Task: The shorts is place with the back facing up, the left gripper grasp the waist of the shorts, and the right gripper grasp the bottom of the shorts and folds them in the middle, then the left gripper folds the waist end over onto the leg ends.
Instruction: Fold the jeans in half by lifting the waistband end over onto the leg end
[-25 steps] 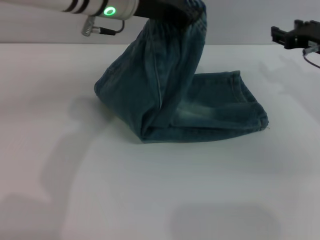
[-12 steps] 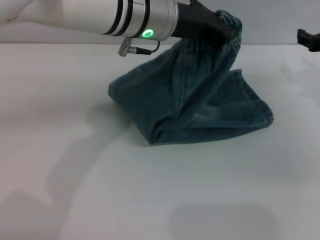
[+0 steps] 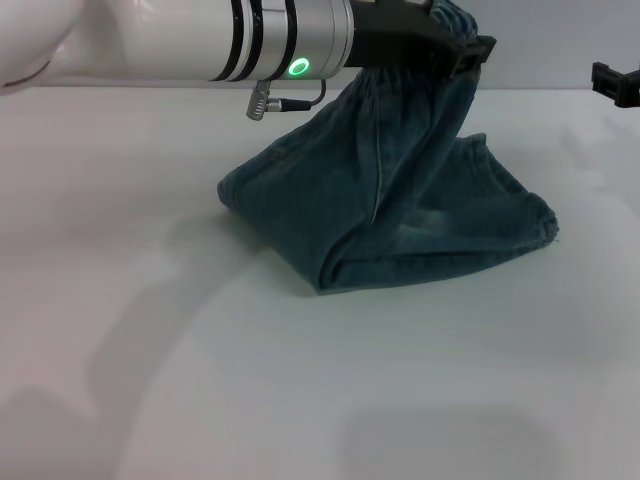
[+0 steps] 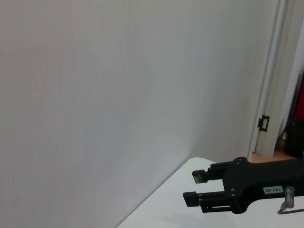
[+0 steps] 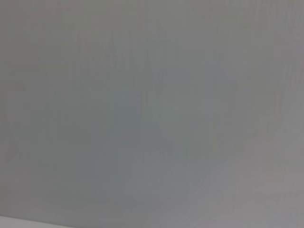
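Observation:
The folded blue denim shorts lie on the white table, their lower layer flat. My left gripper is shut on the ruffled waist and holds it raised above the right part of the pile, so the upper layer hangs steeply. The leg ends rest on the table at the right, below and beyond the held waist. My right gripper sits at the far right edge, apart from the cloth; in the left wrist view the right gripper is open with nothing between its fingers.
A pale wall runs behind the table's far edge. The right wrist view shows only a blank grey surface. A door frame appears in the left wrist view.
My left gripper has carried the waist to the right, over toward the leg ends. The whole pile has shifted slightly right. The right gripper has drawn back toward the right edge.

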You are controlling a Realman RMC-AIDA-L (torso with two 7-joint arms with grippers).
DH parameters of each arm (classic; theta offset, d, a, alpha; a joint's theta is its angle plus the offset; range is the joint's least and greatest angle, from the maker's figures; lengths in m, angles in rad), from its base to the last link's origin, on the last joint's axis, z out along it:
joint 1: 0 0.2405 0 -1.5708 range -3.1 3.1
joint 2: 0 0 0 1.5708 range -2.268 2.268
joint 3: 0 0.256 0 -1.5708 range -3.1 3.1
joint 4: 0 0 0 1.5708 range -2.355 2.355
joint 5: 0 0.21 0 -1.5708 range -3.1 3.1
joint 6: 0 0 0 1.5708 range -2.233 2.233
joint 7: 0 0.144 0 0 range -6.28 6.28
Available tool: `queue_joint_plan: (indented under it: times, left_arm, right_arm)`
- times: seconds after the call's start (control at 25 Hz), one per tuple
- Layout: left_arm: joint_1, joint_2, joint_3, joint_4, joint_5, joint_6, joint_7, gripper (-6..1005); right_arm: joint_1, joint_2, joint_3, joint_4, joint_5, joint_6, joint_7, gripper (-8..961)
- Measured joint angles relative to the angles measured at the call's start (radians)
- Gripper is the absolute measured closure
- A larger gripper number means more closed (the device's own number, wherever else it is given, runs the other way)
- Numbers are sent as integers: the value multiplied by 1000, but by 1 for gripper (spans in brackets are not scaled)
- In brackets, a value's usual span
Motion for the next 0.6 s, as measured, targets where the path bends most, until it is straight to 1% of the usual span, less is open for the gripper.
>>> queue_joint_plan:
  times: [0.2, 0.32, 0.56, 0.6]
  left_arm:
    - [1, 1, 2, 0, -6, 10, 1, 594]
    - [-2, 3, 2, 0, 5, 45, 6, 514]
    - [-36, 7, -28, 26, 130, 189, 7, 353]
    - [-42, 7, -35, 29, 142, 207, 7, 286]
  right_arm:
    - [0, 3, -1, 3, 0, -5, 0, 357]
    - [0, 4, -4, 3, 8, -8, 0, 357]
    - [0, 4, -24, 3, 22, -11, 0, 358]
    - [0, 4, -28, 3, 23, -11, 0, 358]
